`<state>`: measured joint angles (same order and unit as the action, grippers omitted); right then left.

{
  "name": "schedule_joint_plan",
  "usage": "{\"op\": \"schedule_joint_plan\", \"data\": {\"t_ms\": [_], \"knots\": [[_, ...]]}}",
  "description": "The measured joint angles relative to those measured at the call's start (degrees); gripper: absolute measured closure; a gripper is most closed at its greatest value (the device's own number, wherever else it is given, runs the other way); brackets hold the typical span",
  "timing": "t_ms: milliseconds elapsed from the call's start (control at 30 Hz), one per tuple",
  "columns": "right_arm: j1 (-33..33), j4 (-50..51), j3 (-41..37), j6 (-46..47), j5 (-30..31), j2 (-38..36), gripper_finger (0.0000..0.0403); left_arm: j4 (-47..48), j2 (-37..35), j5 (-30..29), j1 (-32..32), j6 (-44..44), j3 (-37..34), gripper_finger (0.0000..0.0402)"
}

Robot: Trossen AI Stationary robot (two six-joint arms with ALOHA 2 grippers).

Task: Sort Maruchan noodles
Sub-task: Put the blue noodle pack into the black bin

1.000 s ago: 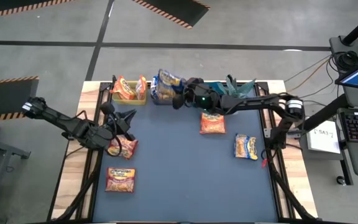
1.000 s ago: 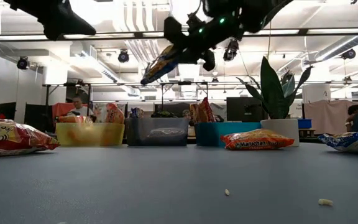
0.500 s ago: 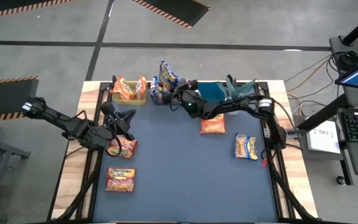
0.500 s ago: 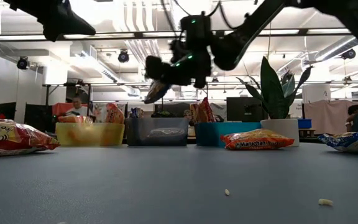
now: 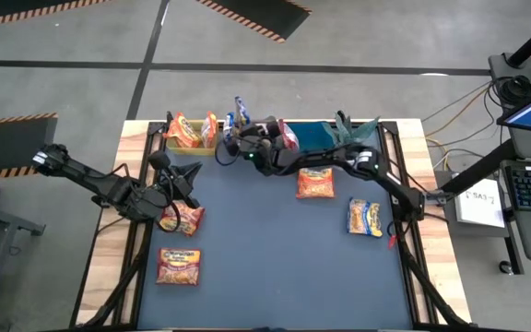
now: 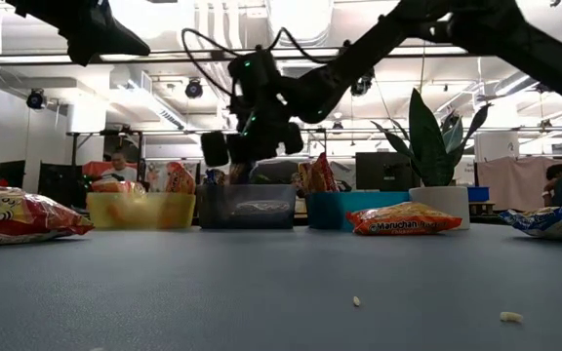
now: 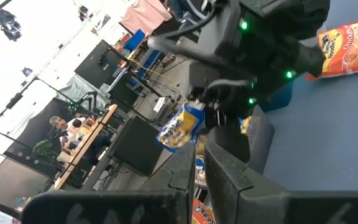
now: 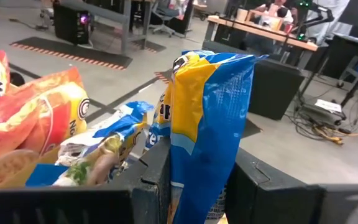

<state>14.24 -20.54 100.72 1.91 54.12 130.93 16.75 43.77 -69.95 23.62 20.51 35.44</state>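
1. Maruchan noodles: a yellow-and-blue packet point(image 8: 207, 124) is pinched upright between the fingers of the right gripper point(image 5: 238, 140), held above the grey bin point(image 5: 240, 146) at the table's far edge.
2. Far edge: 3 bins in a row, the yellow-green bin point(image 5: 192, 145), the grey bin, then the blue bin point(image 5: 316, 136). The yellow-green one holds orange packets point(image 5: 192, 129); more yellow-and-blue packets point(image 8: 114, 146) already lie in the grey one.
3. Open room: the middle and near part of the blue mat point(image 5: 275, 267) lie bare.
4. Loose packets on the mat: 1 orange point(image 5: 315, 183) just right of centre, 1 yellow-and-blue point(image 5: 365, 219) near the right edge, 1 red point(image 5: 179, 266) near the left edge.
5. Left gripper point(image 5: 192, 180): fingers pressed together, holding nothing, above the mat's left edge. Its arm partly hides another packet point(image 5: 187, 219).
6. In plain view: the blue bin's contents, a red packet at its left end. A potted plant point(image 6: 435, 161) stands to the right of that bin.
7. People sit at desks in the room behind, too small to detail.
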Motion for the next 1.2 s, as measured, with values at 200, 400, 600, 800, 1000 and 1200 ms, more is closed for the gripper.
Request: {"op": "schedule_joint_plan", "data": {"t_ms": [200, 400, 600, 800, 1000, 1200], "knots": [[0.0, 1.1, 3.9, -0.5, 0.5, 4.0, 0.0310, 0.0, 0.0, 0.0, 0.0, 0.0, 0.0, 0.0384], [-0.4, 3.2, 6.3, 0.3, 0.4, 6.0, 0.0310, 0.0, 0.1, 0.0, 0.0, 0.0, 0.0, 0.0384], [-0.7, 4.0, 6.0, 3.0, -0.1, 5.8, 0.0310, 0.0, 0.1, 0.0, 0.0, 0.0, 0.0, 0.0384], [-1.6, 4.3, 5.9, 1.0, -0.5, 5.8, 0.0308, 0.0, 0.1, 0.0, 0.0, 0.0, 0.0, 0.0384], [-2.4, 4.4, 5.8, 0.5, -0.9, 5.7, 0.0282, 0.0, 0.1, 0.0, 0.0, 0.0, 0.0, 0.0384], [-2.7, 5.3, 5.8, -0.1, -0.9, 5.7, 0.0250, 0.0, 0.1, 0.0, 0.0, 0.0, 0.0, 0.0384]]}}
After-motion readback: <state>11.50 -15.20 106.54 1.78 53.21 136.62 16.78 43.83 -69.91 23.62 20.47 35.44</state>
